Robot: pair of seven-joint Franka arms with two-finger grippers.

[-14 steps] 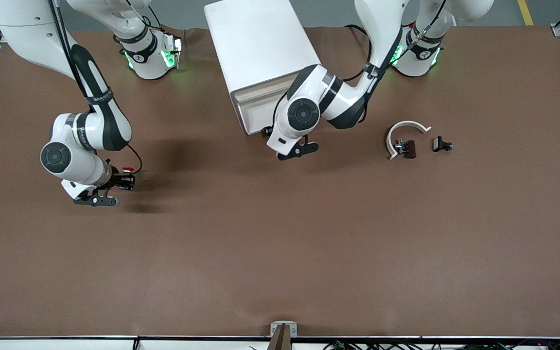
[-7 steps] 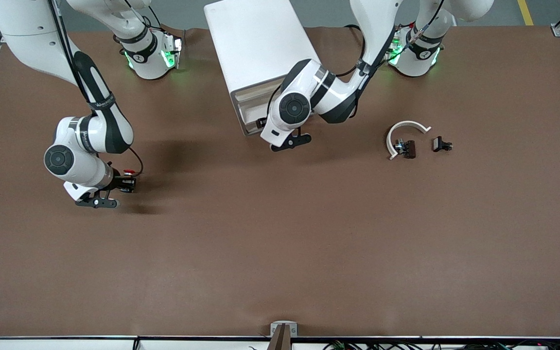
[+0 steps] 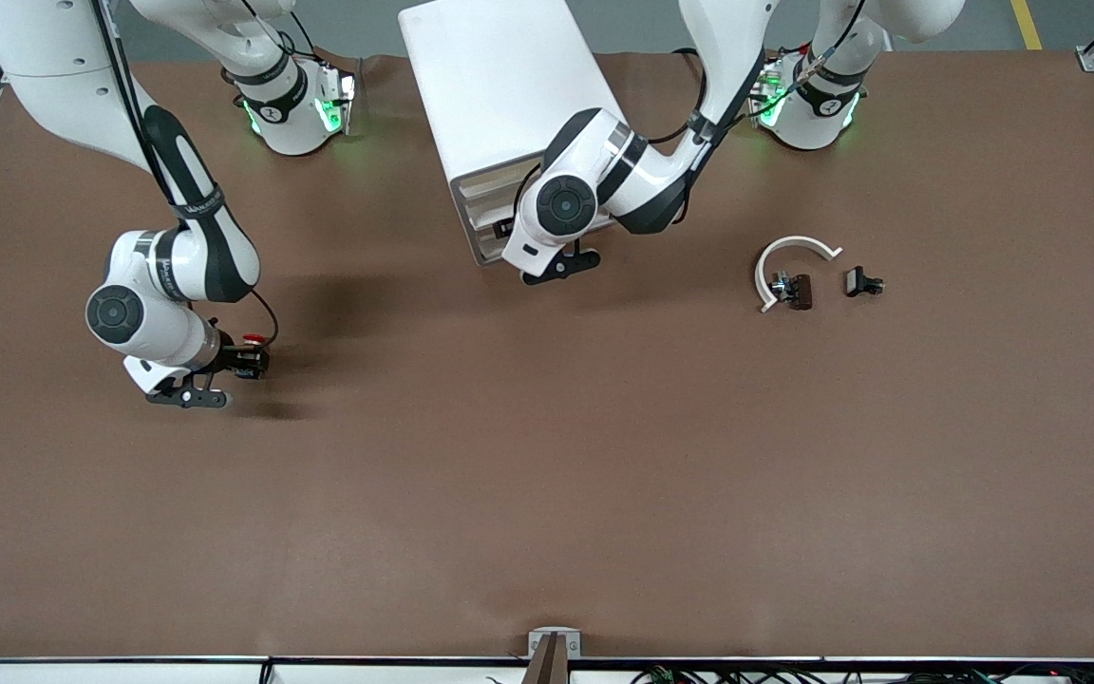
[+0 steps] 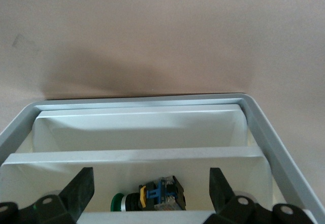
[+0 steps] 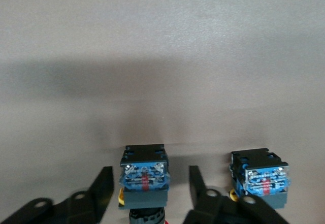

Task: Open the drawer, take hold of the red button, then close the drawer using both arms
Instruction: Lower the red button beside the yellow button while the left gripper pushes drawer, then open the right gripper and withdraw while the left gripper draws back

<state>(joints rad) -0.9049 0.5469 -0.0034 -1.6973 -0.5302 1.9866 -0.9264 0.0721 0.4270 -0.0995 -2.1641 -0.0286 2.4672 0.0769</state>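
The red-capped button [image 3: 250, 336] stands on the table toward the right arm's end. In the right wrist view its black and blue body [image 5: 143, 176] sits between the fingers with a gap on each side. My right gripper [image 3: 245, 361] [image 5: 150, 188] is open around it, low over the table. My left gripper [image 3: 506, 231] [image 4: 151, 193] is open at the cream front of the white cabinet [image 3: 509, 85]. One drawer [image 4: 132, 155] stands a little open, with a green-capped button [image 4: 152, 198] inside.
A second button stands beside the red one. A white curved piece [image 3: 794, 252] and two small black parts [image 3: 799, 291] [image 3: 862, 282] lie toward the left arm's end of the table.
My left arm has moved in toward the cabinet's front. My right gripper has shifted only slightly by the red button.
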